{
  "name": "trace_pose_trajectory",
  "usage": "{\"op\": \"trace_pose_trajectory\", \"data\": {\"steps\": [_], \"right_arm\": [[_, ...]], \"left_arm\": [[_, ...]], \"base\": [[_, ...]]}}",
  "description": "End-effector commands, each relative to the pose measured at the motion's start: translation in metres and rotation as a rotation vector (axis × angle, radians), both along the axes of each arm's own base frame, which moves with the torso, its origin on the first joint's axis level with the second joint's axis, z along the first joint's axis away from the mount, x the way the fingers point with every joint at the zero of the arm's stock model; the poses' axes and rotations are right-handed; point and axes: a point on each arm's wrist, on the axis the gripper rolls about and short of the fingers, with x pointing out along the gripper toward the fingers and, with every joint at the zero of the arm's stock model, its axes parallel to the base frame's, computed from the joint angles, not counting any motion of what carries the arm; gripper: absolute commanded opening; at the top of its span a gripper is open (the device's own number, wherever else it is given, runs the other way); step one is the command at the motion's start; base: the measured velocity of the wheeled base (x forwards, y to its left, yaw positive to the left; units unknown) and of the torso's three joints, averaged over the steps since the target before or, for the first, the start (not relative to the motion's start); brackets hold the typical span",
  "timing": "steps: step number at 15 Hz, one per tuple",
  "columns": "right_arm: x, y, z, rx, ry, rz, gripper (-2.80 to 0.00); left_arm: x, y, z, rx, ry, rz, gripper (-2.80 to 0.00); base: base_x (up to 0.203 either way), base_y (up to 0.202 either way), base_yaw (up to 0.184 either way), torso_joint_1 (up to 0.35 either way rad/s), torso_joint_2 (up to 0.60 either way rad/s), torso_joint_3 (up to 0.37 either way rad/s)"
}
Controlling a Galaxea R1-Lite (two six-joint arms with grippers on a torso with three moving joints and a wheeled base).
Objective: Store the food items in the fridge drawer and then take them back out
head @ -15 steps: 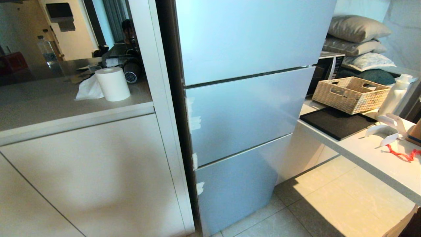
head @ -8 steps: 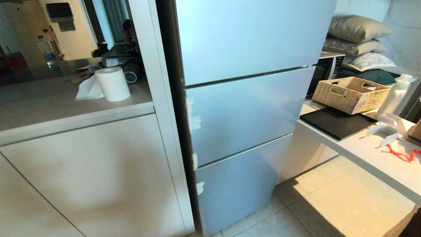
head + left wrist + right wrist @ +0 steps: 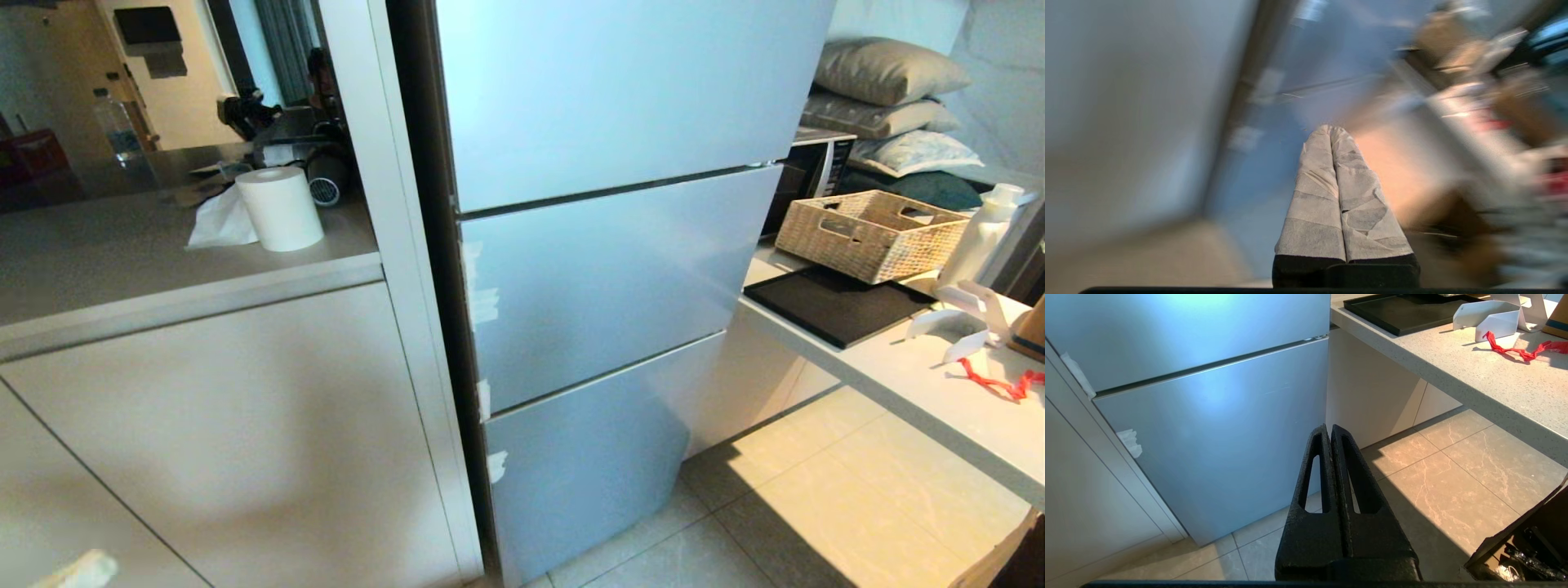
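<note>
Left claw (image 3: 1331, 130) pressed together, aimed toward the fridge (image 3: 604, 269); right claw (image 3: 1330, 428) together, low, pointing at its bottom panel.

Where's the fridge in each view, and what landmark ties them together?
Head: the fridge fills the centre, all three panels closed.
Left wrist: blurred blue panels beyond the left gripper.
Right wrist: lower panels behind the right gripper.
Shared landmark: white tape scraps along its edge.

Before you: fridge (image 3: 612, 269) panels in smooth, satin silver-blue; woven wicker basket (image 3: 869, 233); speckled stone-like counter (image 3: 1474, 384); left gripper (image 3: 1330, 130) fingers seemingly cloth-taped.
</note>
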Motion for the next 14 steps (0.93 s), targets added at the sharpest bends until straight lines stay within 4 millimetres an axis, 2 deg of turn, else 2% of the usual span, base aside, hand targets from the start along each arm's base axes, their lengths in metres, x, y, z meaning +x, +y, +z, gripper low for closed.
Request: {"op": "trace_pose_trajectory", "data": {"steps": [1,3,5,9,10,14], "right_arm": [[0.0,0.0,0.0,0.001,0.001,0.0,-2.8],[0.0,0.0,0.0,0.001,0.001,0.0,-2.8],[0.0,0.0,0.0,0.001,0.001,0.0,-2.8],[0.0,0.0,0.0,0.001,0.001,0.0,-2.8],[0.0,0.0,0.0,0.001,0.001,0.0,-2.8],[0.0,0.0,0.0,0.001,0.001,0.0,-2.8]], "left_arm": [[0.069,-0.005,0.009,-0.228,0.236,-0.055,-2.8],[0.119,-0.009,0.007,-0.34,0.332,-0.077,-2.8],[0.169,-0.013,-0.004,-0.4,0.37,-0.09,-2.8],[0.252,-0.022,-0.021,-0.451,0.308,-0.066,-2.8],[0.269,-0.03,-0.013,-0.457,0.244,-0.061,-2.8],[0.309,-0.067,0.001,-0.463,0.128,-0.046,-2.8]], "base": [[0.0,0.0,0.0,0.0,0.0,0.0],[0.0,0.0,0.0,0.0,0.0,0.0],[0.0,0.0,0.0,0.0,0.0,0.0],[0.0,0.0,0.0,0.0,0.0,0.0],[0.0,0.0,0.0,0.0,0.0,0.0],[0.0,0.0,0.0,0.0,0.0,0.0]]}}
